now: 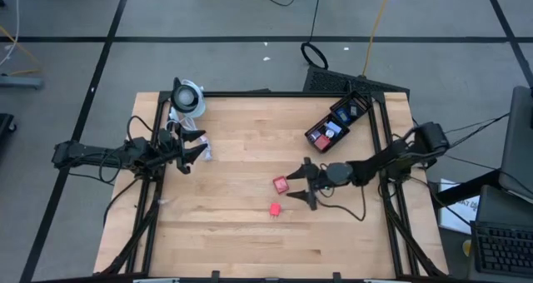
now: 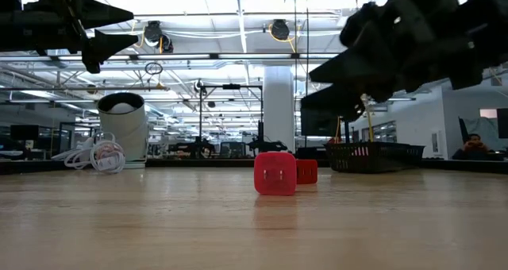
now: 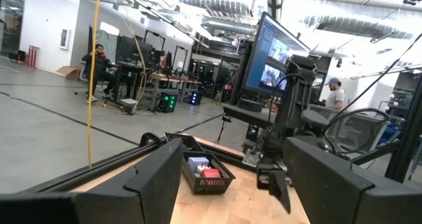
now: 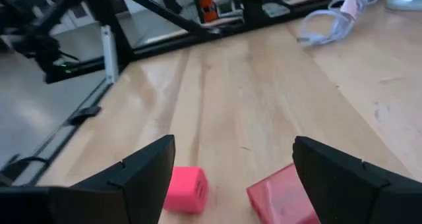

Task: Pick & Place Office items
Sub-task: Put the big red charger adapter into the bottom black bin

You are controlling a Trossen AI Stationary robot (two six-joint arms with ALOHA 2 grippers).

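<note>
Two red blocks on the wooden worktop (image 1: 233, 233): one flat red rectangular block (image 1: 281, 184) and one smaller pink-red cube-like block (image 1: 274, 209), near each other, not touching. Two black mesh baskets, end to end, at the far right part of the worktop, with several small blocks inside, blue, red and pale ones; exact number not clear. One white coiled cable (image 2: 95, 156) and one round white-and-black device (image 1: 187, 96) at the far left corner. Right end effector (image 1: 306, 184) just beside the flat red block, above the worktop, fingers open, nothing held; both red blocks between the fingers in the right wrist view. Left end effector (image 1: 193, 148) near the cable, half open, empty.
</note>
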